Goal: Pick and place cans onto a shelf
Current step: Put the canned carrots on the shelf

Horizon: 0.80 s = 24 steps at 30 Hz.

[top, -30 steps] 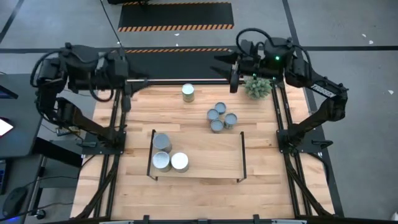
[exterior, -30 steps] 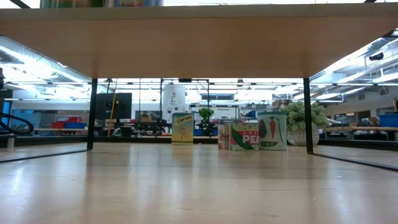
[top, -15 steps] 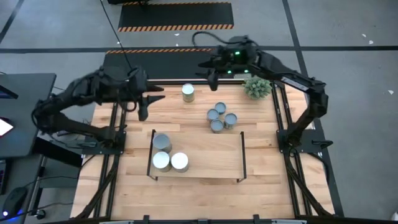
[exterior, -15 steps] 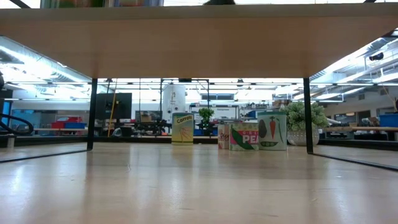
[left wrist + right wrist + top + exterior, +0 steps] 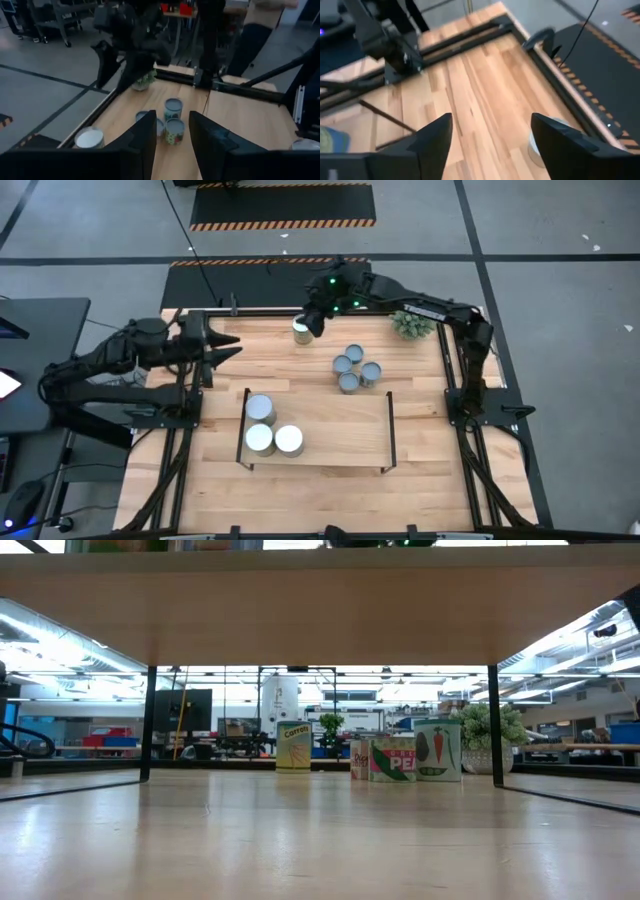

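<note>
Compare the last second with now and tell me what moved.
Both arms moved. The right gripper swung from beside the plant along the table's far edge and now hangs open by the lone can, not gripping it. The left gripper reached out over the table's left edge, open. The four clustered cans, the three cans on the shelf and the plant stayed put.
</note>
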Each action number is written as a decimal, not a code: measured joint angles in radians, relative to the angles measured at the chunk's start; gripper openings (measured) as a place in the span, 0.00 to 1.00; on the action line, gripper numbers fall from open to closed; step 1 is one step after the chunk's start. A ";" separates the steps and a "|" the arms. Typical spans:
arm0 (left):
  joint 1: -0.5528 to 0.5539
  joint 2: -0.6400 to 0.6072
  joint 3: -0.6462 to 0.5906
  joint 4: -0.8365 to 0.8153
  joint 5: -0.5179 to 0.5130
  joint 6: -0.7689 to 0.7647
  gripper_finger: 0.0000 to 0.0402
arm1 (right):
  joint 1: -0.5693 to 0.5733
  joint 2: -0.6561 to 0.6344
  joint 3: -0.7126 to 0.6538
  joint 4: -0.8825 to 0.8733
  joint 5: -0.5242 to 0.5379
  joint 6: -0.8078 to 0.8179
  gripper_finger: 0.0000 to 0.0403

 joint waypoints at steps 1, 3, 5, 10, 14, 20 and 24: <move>0.000 -0.022 -0.031 0.020 0.000 -0.018 0.30 | -0.003 0.014 0.000 -0.002 -0.008 -0.008 0.71; 0.000 -0.062 -0.088 0.047 -0.001 -0.051 0.30 | -0.010 0.036 0.000 -0.009 -0.032 -0.024 0.75; 0.000 -0.091 -0.136 0.062 -0.005 -0.090 0.30 | -0.021 0.055 0.008 -0.023 -0.050 -0.049 0.80; 0.000 -0.126 -0.201 0.080 -0.014 -0.173 0.30 | -0.043 0.143 0.144 -0.101 -0.047 -0.121 0.89; 0.000 -0.129 -0.211 0.114 -0.018 -0.195 0.30 | -0.069 0.261 0.302 -0.167 -0.047 -0.186 0.92; 0.000 -0.128 -0.211 0.113 -0.035 -0.206 0.30 | -0.076 0.414 0.486 -0.269 0.009 -0.280 0.93; 0.000 -0.128 -0.211 0.113 -0.035 -0.213 0.30 | -0.074 0.451 0.471 -0.275 0.009 -0.306 0.93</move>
